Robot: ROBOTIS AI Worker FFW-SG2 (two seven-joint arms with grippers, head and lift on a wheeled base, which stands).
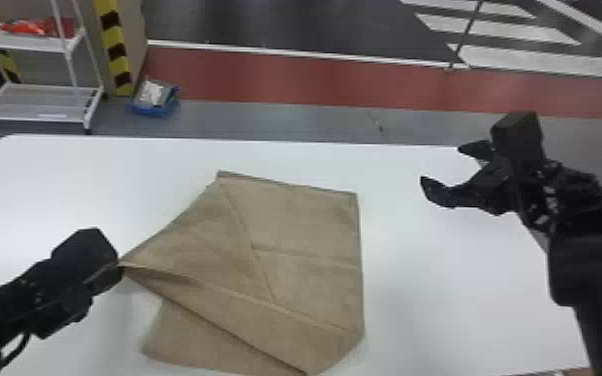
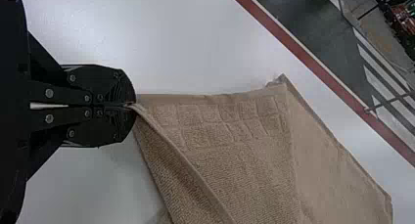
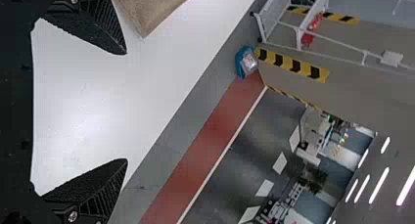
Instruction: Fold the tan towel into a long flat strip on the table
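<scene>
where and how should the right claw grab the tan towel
Likely at the far right corner of the tan towel, pinching the edge from the right: that corner lies nearly flat, facing the open right claw, while the left claw holds the left corner.

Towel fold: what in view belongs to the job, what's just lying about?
Job:
tan towel, on the table
left claw, shut on a towel corner
right claw, open, clear of the towel

Lying about:
white rack behind the table
red items on its shelf
blue bin on the floor
</scene>
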